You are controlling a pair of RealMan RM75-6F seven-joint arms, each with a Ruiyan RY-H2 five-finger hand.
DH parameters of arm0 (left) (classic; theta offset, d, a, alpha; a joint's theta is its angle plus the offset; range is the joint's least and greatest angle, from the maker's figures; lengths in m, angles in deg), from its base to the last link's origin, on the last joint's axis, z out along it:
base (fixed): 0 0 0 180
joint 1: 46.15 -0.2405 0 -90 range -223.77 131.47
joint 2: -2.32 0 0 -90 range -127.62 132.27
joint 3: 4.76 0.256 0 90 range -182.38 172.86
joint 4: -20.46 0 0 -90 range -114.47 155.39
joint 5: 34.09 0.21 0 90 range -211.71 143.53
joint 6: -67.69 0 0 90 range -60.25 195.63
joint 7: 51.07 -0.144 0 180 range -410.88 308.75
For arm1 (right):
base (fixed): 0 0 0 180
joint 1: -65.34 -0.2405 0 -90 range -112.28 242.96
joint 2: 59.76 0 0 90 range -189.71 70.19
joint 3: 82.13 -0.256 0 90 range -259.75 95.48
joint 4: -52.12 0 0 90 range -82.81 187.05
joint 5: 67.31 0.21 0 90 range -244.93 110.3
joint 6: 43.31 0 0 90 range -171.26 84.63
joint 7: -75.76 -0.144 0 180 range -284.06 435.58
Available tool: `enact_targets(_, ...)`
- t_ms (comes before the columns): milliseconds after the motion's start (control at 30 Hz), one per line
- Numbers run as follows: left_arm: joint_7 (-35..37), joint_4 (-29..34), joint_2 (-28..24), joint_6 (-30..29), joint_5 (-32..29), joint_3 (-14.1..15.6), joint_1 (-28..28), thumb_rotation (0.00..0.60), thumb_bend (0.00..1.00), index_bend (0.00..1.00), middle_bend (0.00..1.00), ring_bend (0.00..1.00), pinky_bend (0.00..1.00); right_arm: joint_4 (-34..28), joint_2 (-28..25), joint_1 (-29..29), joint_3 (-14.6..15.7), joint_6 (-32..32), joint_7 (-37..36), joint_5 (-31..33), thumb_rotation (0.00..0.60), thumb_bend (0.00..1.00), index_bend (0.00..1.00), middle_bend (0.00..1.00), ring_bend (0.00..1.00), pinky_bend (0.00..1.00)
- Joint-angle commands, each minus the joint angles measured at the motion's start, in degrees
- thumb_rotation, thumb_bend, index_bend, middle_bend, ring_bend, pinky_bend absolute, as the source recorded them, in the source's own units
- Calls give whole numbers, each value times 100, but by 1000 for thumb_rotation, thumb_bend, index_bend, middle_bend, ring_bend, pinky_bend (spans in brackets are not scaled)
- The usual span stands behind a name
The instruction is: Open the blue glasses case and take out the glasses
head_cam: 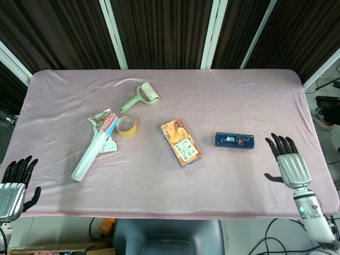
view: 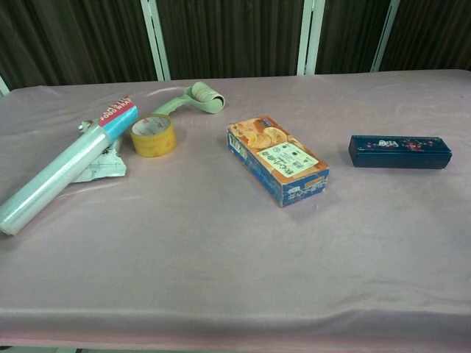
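On the pink cloth (head_cam: 239, 101) lies the closed dark-blue glasses case (head_cam: 234, 140), both robot hands spread, empty.

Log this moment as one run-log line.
stage: approach | blue rectangular glasses case: closed, untouched | right hand: open, near case | left hand: open, idle

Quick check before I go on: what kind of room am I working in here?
Probably a lab or test setup, not a home: a table under a pink cloth, dark curtain panels behind, and loose cables on the floor.
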Motion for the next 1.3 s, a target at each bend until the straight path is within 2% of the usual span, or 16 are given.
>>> enact_targets(33, -5, -5, 12, 34, -33, -17, 20, 600, 421, 0, 0, 0, 18, 843, 391, -633, -412, 731, 77, 557, 600, 225, 195, 0, 0, 0)
enact_targets(167, 9, -7, 2, 74, -93, -31, 30, 600, 419, 0, 0, 0, 18, 1423, 713, -985, -491, 1083, 9, 665, 600, 257, 292, 0, 0, 0)
enact_targets(467, 14, -3, -5, 53, -140, -51, 18, 600, 420, 0, 0, 0, 18, 2408, 1335, -1507, -369, 1741, 62, 764, 600, 362, 457, 0, 0, 0)
enact_targets(867, -13, 0, 5, 57, -155, -53, 21, 600, 420, 0, 0, 0, 18, 3061, 1750, -1774, -245, 2206, -45, 925, 600, 419, 519, 8, 0, 0)
enact_targets(1300, -32, 8, 4, 72, -175, -55, 28, 600, 420, 0, 0, 0, 19, 3091, 1746, -1843, -178, 2309, -46, 1009, 600, 455, 533, 8, 0, 0)
